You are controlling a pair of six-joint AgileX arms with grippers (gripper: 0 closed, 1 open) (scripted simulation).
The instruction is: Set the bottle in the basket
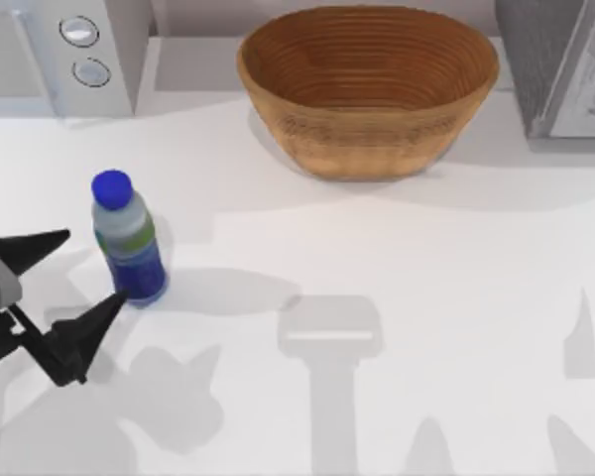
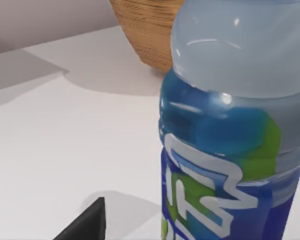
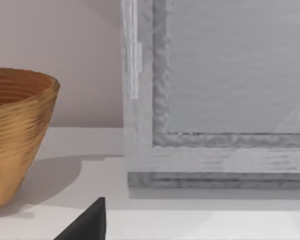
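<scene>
The bottle, with a blue cap, a green-and-blue label and a dark blue lower half, stands upright on the white table at the left. My left gripper is open just left of it, one dark finger level with the label and the other touching or nearly touching the bottle's base. The left wrist view has the bottle very close, with one fingertip beside it. The tan woven basket sits at the back middle, holding nothing. In the right wrist view a fingertip points past the basket.
A white appliance with two round knobs stands at the back left. A grey box-like unit stands at the back right, next to the basket, and looms close in the right wrist view. Bare white table lies between bottle and basket.
</scene>
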